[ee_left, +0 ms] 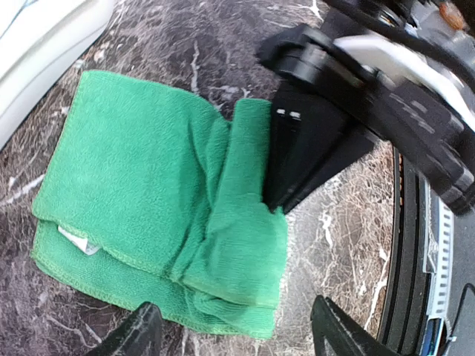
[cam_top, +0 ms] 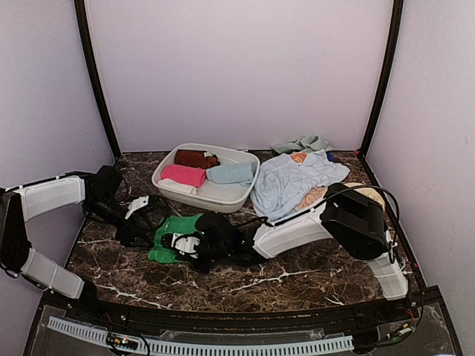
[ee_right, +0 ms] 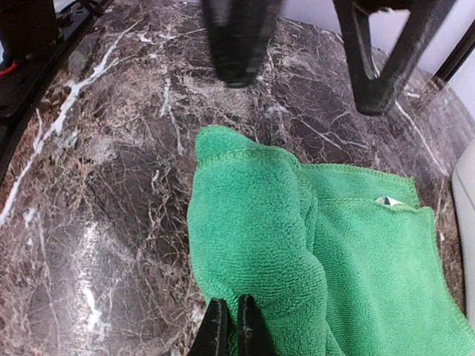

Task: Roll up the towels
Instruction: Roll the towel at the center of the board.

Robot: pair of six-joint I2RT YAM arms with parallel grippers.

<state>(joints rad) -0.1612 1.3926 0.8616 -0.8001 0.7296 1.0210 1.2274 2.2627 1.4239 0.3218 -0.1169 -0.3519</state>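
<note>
The left gripper [ee_left: 234, 320] hangs over the green towel [ee_left: 141, 170], jaws wide apart, one finger on each side of the towel's near edge and gripping nothing. The towel lies on the table's left half, just in front of the basin [cam_top: 223, 196]. It is bright green terry, folded in layers with stitched hems, a small white label [ee_left: 78, 241] poking from one edge. Its near end is bunched into a raised, loosely turned fold. The right gripper [ee_right: 231, 320] sits at that fold with jaws together; whether any cloth is nipped between them cannot be told.

In the basin lie brown, pink and pale blue towels, rolled or folded. Right of it a blue towel [cam_top: 289, 182] lies spread and rumpled, with peach cloth showing under it. The right arm covers part of the tan disc [cam_top: 367, 194]. The left wrist view cuts off both fingers' upper parts.

The table [cam_top: 297, 274] is dark brown marble with white veins. Plain pale lilac walls [cam_top: 237, 67] with black corner posts close it in.
</note>
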